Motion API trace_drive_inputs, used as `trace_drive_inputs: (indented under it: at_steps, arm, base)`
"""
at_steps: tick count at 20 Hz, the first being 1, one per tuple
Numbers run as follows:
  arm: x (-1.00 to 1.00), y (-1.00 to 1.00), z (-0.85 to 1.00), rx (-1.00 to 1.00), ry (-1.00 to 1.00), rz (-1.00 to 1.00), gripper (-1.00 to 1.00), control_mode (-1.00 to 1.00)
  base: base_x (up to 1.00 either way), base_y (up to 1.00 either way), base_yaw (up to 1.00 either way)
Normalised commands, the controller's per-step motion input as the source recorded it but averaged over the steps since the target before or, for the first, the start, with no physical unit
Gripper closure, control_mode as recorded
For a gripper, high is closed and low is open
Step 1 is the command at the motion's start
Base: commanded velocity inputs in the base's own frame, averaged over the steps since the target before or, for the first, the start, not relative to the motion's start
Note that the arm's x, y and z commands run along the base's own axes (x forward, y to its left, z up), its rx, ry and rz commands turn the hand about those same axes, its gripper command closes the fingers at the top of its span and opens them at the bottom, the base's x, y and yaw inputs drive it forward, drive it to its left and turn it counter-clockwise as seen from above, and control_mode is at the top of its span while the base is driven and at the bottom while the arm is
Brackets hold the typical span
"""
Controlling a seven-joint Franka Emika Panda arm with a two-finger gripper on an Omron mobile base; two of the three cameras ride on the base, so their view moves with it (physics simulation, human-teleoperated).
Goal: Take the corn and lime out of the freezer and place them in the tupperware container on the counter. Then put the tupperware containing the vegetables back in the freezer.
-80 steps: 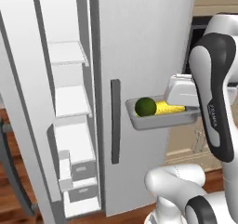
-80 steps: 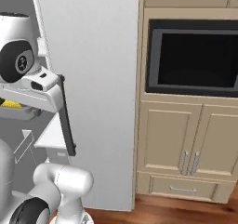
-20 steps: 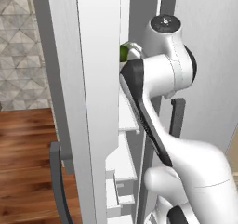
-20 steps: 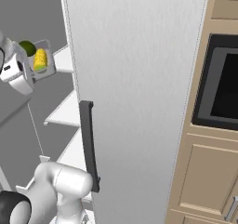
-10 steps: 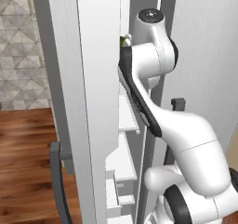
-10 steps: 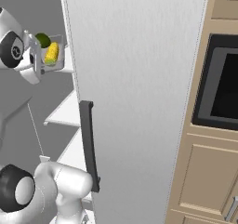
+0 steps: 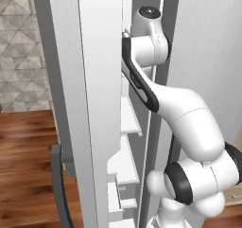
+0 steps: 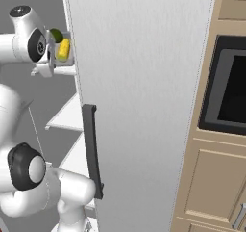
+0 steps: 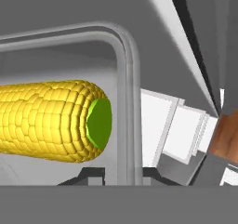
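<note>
My gripper [image 9: 122, 177] is shut on the side wall of the grey tupperware container [image 9: 125, 74]. The yellow corn [image 9: 51, 121] lies inside it, green end toward the gripped wall. In the right base view the tupperware container [image 8: 68, 58] hangs high inside the open freezer [image 8: 144, 82], level with an upper shelf, holding the corn [image 8: 62, 49] and the dark green lime [image 8: 56, 34] behind it. In the left base view the arm reaches up into the freezer behind the open door [image 7: 99, 80], which hides the tray. The counter is out of view.
White shelves [image 7: 130, 120] run down the freezer interior below the tray. A dark bar handle [image 8: 91, 149] stands on the shut door panel, another [image 7: 59, 184] on the open door. Beige cabinets and a built-in oven [image 8: 230, 82] lie to the right; wood floor [image 7: 23, 142] to the left.
Over the last second the arm has carried the tray with corn and lime up and deeper into the freezer, toward the door panel. The gripper has stayed shut.
</note>
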Motion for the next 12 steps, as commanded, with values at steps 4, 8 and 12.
trace_drive_inputs:
  at_steps: [4, 8, 12]
  arm:
    - [0.66, 0.18, 0.00, 0.07, 0.00, 0.00, 1.00, -1.00]
    - [0.58, 0.23, -0.08, 0.04, 0.00, -0.01, 1.00, -1.00]
    - [0.63, 0.13, -0.14, 0.02, 0.01, -0.04, 1.00, -1.00]
  base:
    - [0.00, 0.00, 0.00]
    - [0.00, 0.00, 0.00]
    - [0.00, 0.00, 0.00]
